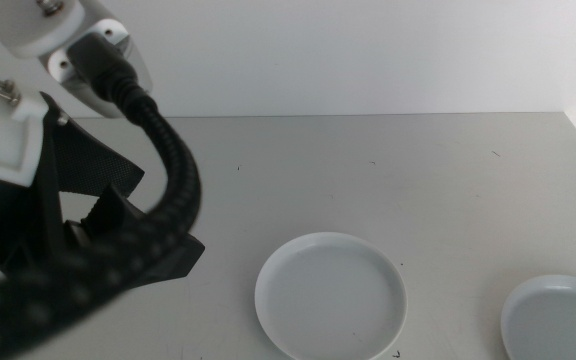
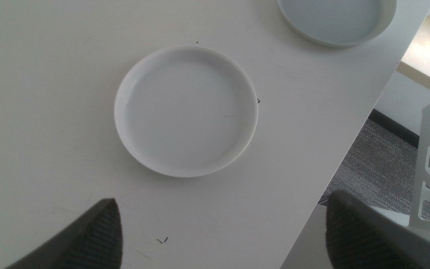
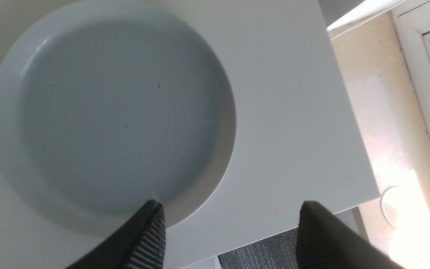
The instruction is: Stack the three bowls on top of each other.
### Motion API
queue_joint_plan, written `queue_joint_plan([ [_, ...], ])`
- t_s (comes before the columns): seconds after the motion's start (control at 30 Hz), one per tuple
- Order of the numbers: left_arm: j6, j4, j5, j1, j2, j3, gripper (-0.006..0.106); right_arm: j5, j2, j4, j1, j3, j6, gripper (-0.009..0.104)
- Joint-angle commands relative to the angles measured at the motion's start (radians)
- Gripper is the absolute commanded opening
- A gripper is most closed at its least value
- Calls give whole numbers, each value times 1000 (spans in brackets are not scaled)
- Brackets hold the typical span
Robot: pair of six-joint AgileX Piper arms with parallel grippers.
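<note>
- Step in hand, as judged: the opening pick. No bowl was stacked; the two bowls in view each lay alone on the table (image 1: 448, 180).
- White bowl (image 1: 331, 295) sat near the front edge of the table, about mid-width. Grey-blue bowl (image 1: 558, 320) lay to its right at the front right corner, apart from it, partly cut off by the frame.
- The mint green bowl showed in no view; its place could not be told.
- Left gripper (image 2: 222, 232) hovered above the table, jaws spread wide and empty. In its wrist view the white bowl (image 2: 187, 110) lay ahead of the jaws, not between them, with no contact. The left arm filled the left part of the middle view, raised well over the surface.
- Right gripper (image 3: 230, 224) also stood wide and empty. One jaw tip appeared over the rim of the grey-blue bowl (image 3: 114, 112); the other hung past the rim, over bare table near the edge. The tip did not touch the rim.
- Next move, as judged: the right gripper looked best placed, straddling the rim; it would need to descend and close on that low rim, then carry the bowl to the white one.
- Risk: the rim is shallow and the bowl close to the table edge, so a slip could push it off.
</note>
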Motion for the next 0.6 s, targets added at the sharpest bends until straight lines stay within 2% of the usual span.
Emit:
queue_joint_plan([
  [0.0,-3,-33,-48,-6,-13,-30,105,-63,16,33,-43,1,-66,45],
  [0.2,-3,-33,-48,-6,-13,-30,105,-182,86,51,-115,65,-205,45],
  [0.37,-3,-33,-48,-6,-13,-30,105,-314,150,104,-179,71,-206,45],
  [0.43,-3,-33,-48,-6,-13,-30,105,-320,190,124,-193,71,-205,45],
  [0.57,-3,-33,-48,-6,-13,-30,105,-335,255,124,-194,71,-215,45],
])
